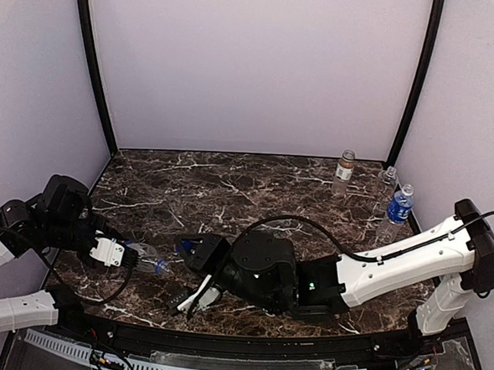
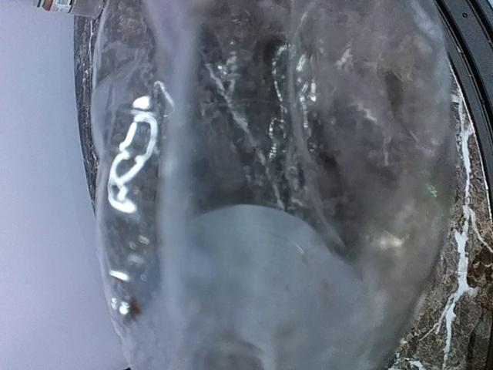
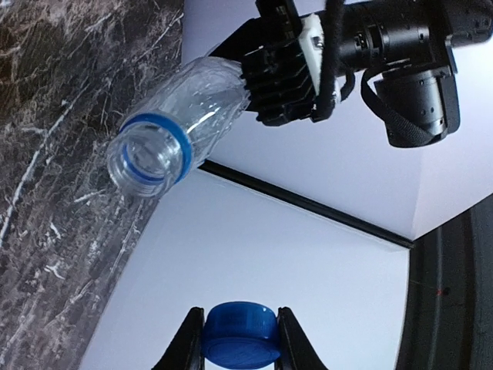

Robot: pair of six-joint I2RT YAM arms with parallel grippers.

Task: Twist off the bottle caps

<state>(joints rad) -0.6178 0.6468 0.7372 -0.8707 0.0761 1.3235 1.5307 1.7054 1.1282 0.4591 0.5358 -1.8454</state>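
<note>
Bottle (image 3: 192, 100), clear and crinkled, gapes open; right hand (image 3: 241, 343) pinches its blue cap (image 3: 240, 327).

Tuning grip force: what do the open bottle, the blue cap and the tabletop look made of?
open bottle: thin clear plastic, glossy; see-through, creased wall with highlights.
blue cap: opaque blue plastic, smooth satin; soft sheen on top.
tabletop: dark brown, white-veined marble look, polished; could be laminate or print.

Lab test booth: white panel walls (image 1: 254, 68) around a marble-patterned table (image 1: 230, 184)
</note>
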